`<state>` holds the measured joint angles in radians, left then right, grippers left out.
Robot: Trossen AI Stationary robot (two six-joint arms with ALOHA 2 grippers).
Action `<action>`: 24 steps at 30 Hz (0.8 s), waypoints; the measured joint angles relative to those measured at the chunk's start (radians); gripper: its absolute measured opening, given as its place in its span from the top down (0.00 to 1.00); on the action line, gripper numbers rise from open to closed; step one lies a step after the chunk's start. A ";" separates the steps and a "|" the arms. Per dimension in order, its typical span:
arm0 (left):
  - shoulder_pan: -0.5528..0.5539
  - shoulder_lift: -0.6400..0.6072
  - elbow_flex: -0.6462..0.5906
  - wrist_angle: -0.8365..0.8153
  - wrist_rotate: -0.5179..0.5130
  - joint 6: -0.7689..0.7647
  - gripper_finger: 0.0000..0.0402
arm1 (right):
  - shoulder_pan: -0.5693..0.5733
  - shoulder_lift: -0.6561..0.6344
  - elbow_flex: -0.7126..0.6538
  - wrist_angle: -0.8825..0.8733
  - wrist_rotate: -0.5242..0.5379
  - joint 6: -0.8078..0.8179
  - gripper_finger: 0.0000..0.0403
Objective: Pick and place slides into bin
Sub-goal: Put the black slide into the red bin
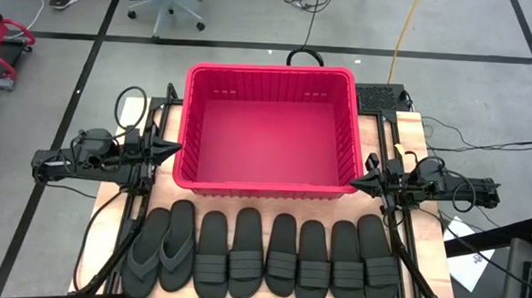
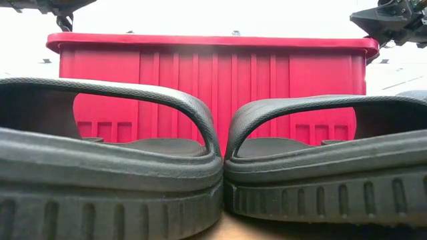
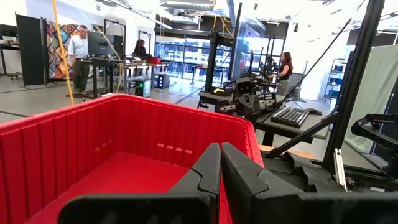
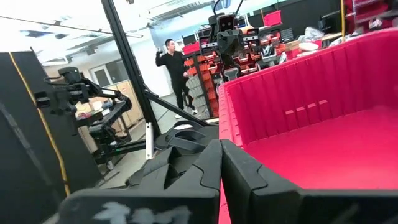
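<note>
Red bin (image 1: 269, 131) sits empty mid-table, eight sandals (image 1: 262, 256) packed in a touching row along its near wall. Left tool (image 1: 169, 149) and right tool (image 1: 360, 182) clenched, holding nothing, flanking the bin. Risk: grabbing one slide drags its neighbour. Little room between row and bin wall.

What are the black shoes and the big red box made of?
The slides look like soft matte rubber or foam: dull black, thick ribbed soles, moulded straps. The two flip-flops at the left end of the row look the same. The bin looks like hard, slightly shiny plastic, with thin ribbed, slotted walls.
</note>
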<state>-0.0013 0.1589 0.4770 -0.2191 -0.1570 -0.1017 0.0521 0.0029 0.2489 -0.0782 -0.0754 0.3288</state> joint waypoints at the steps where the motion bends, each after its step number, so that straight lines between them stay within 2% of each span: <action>1: 0.000 0.000 0.000 0.000 0.000 0.000 0.96 | 0.000 0.000 0.000 0.007 -0.027 0.013 1.00; 5: 0.000 0.000 0.000 0.000 0.000 0.000 0.96 | 0.000 0.020 0.041 0.073 -0.185 -0.079 0.97; 8: 0.000 0.000 0.000 0.000 0.000 0.000 0.96 | 0.000 0.090 0.141 0.006 -0.143 -0.157 0.93; 12: 0.000 0.000 0.000 0.000 0.000 0.000 0.96 | 0.000 0.255 0.335 -0.125 -0.080 -0.240 0.84; 16: 0.000 0.000 0.000 0.000 0.000 0.000 0.96 | 0.001 0.458 0.556 -0.344 -0.096 -0.258 0.74; 20: 0.000 0.000 0.000 0.000 0.000 0.000 0.96 | 0.004 0.650 0.784 -0.561 -0.225 -0.203 0.65; 24: 0.000 0.000 0.000 0.000 0.000 0.000 0.96 | 0.051 0.823 0.959 -0.810 -0.346 -0.065 0.59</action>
<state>-0.0017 0.1589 0.4770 -0.2188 -0.1569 -0.1017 0.1028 0.8261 1.2076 -0.8882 -0.4219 0.2640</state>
